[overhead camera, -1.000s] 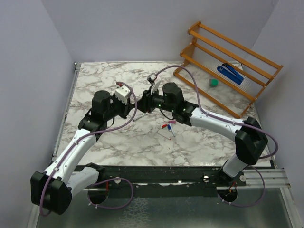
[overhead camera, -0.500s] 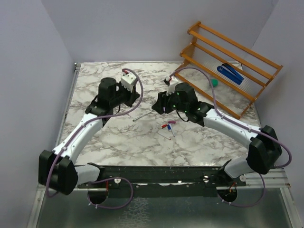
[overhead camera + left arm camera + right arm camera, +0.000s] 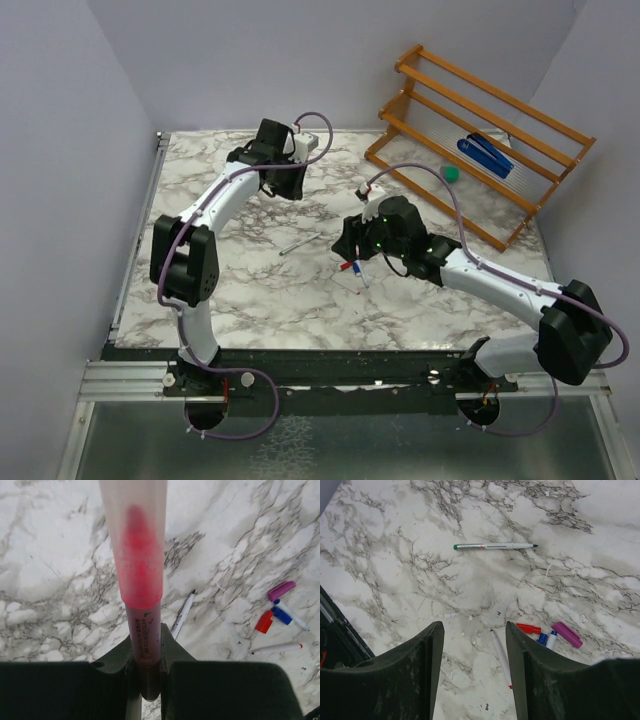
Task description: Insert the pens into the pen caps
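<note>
My left gripper [image 3: 146, 645] is shut on a pen [image 3: 142, 580] with a dark red barrel and a frosted pale end that shows red inside. In the top view the left gripper [image 3: 282, 178] is high over the table's back. My right gripper [image 3: 472, 665] is open and empty, and hovers in the top view [image 3: 348, 243] by the caps. Between its fingers lies a thin white pen [image 3: 501, 657] with a red end. Just right of it are a red cap [image 3: 528, 628], a blue cap [image 3: 542, 639], a white pen with a blue end [image 3: 551, 639] and a purple cap [image 3: 566, 634]. They form a small cluster [image 3: 352, 267].
A thin pen with a green end [image 3: 495, 546] lies alone on the marble [image 3: 300, 243]. A wooden rack [image 3: 480, 140] stands at the back right with a blue stapler [image 3: 485, 155] on it and a green block [image 3: 451, 174] beside it. Grey walls close three sides.
My left arm has swung away to the table's back, the pen still in its jaws. My right gripper has moved nearer and down over the caps and pens. The things on the table have not moved.
</note>
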Robot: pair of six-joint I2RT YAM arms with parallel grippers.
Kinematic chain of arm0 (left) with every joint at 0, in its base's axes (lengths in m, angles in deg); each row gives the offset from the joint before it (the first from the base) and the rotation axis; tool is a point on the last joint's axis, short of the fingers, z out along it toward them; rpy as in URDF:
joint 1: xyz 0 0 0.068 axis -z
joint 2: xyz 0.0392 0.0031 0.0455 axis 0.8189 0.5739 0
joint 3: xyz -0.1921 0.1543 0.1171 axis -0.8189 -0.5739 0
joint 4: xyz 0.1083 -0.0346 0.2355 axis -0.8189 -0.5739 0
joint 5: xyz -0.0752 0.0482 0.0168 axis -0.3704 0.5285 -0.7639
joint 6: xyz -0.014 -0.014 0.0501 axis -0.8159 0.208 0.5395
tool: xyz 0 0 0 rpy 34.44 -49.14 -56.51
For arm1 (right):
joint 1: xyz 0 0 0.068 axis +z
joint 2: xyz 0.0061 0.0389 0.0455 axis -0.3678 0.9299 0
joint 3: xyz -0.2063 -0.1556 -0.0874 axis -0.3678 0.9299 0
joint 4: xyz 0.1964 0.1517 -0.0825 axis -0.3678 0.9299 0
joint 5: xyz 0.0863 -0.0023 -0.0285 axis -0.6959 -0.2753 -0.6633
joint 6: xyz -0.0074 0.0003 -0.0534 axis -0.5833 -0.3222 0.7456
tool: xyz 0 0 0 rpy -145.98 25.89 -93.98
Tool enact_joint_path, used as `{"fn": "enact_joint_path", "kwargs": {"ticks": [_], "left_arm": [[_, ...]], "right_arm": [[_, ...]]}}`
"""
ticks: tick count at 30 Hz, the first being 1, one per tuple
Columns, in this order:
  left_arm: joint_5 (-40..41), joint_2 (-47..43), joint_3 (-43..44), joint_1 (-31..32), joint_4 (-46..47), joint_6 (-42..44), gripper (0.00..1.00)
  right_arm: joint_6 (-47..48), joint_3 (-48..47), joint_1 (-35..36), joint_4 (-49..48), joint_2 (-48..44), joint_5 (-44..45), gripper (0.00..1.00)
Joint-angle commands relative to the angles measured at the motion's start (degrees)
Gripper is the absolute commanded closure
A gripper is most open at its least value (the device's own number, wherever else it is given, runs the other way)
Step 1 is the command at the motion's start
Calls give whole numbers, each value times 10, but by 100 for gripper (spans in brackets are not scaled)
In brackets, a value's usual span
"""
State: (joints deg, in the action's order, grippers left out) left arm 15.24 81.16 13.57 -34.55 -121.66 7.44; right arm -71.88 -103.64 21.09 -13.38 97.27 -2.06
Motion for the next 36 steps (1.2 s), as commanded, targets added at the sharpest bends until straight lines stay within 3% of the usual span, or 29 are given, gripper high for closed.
{"fn": "enact_joint_path", "kwargs": {"ticks": [1, 7, 20, 36], "left_arm": [[61, 38, -16, -1, -74, -8, 100], [116, 49, -50, 0, -73, -11, 100], [130, 53, -126, 2, -8, -22, 100], [133, 77, -125, 3, -7, -16, 100]], "right_arm": [[2, 17, -1, -18, -39, 17, 43], [3, 27, -1, -30, -47, 8, 42], [-1, 37, -1, -43, -37, -21, 42], [-1, 43, -1, -46, -27, -17, 42]]}}
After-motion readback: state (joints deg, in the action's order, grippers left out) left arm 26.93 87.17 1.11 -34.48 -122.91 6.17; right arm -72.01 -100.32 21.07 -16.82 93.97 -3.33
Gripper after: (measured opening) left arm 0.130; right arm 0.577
